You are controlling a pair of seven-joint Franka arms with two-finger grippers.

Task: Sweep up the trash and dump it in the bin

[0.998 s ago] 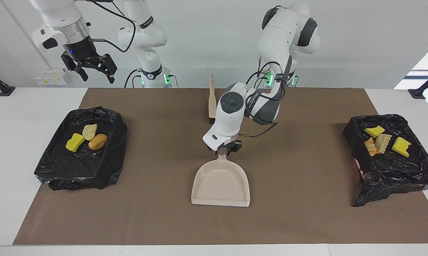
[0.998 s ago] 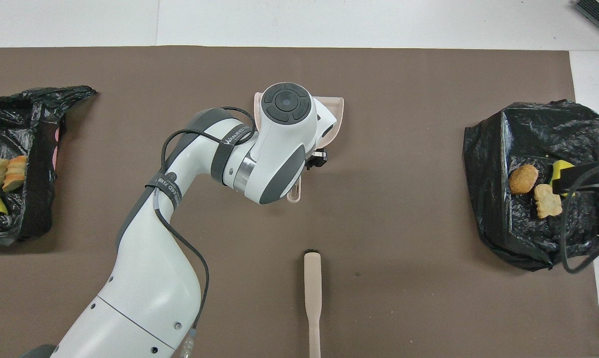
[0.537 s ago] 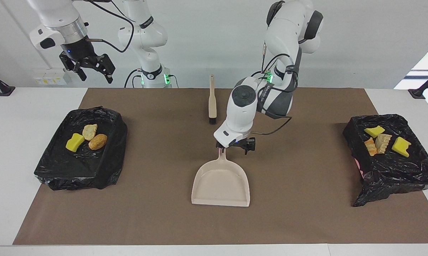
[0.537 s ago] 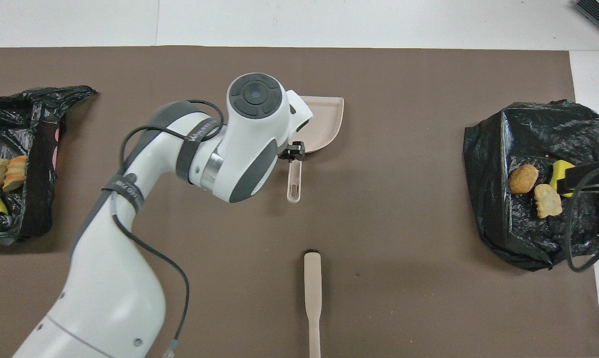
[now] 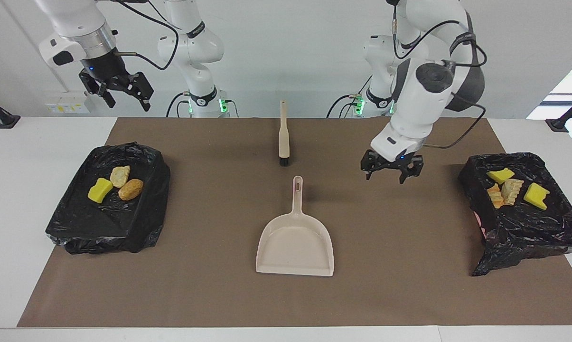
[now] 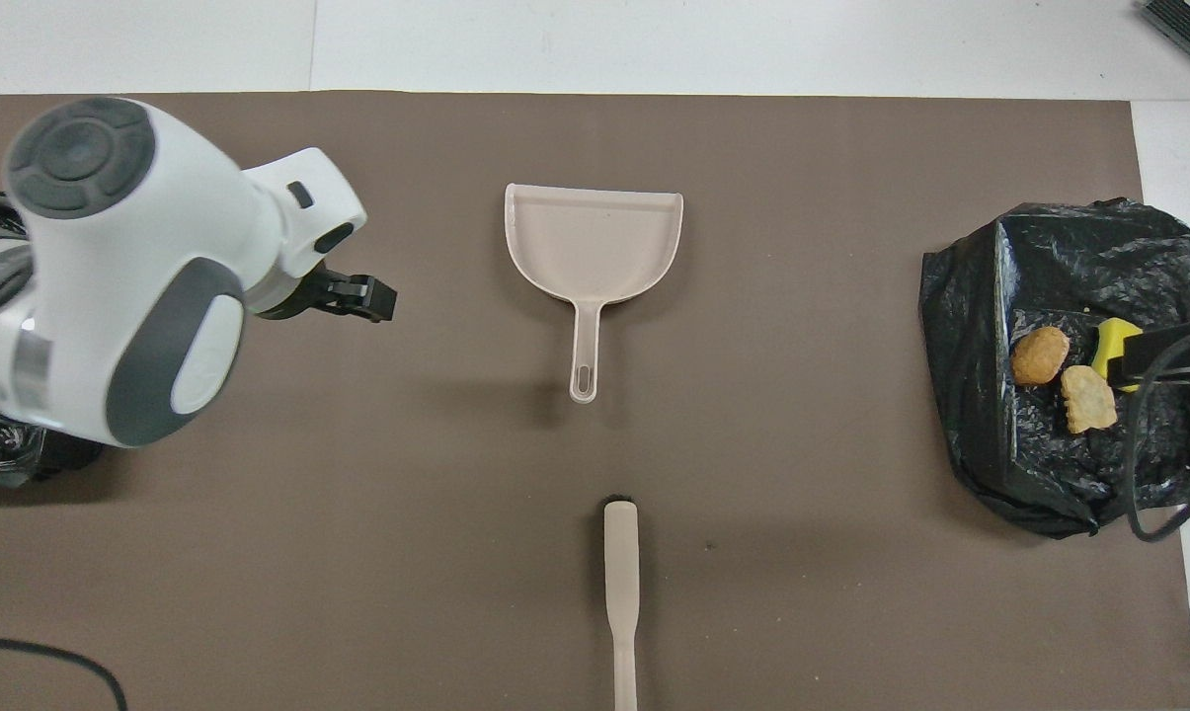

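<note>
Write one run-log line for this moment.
left gripper: open, over mat | right gripper: open, raised | dustpan: empty | trash: in bags

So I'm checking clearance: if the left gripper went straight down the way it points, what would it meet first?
Probably the bare brown mat; the left gripper hangs open between the dustpan and a bin, though depth is uncertain.

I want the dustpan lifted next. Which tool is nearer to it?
Left. The left tool hangs open over the mat beside the dustpan; the right tool is raised, open, above the right arm's end of the table.
</note>
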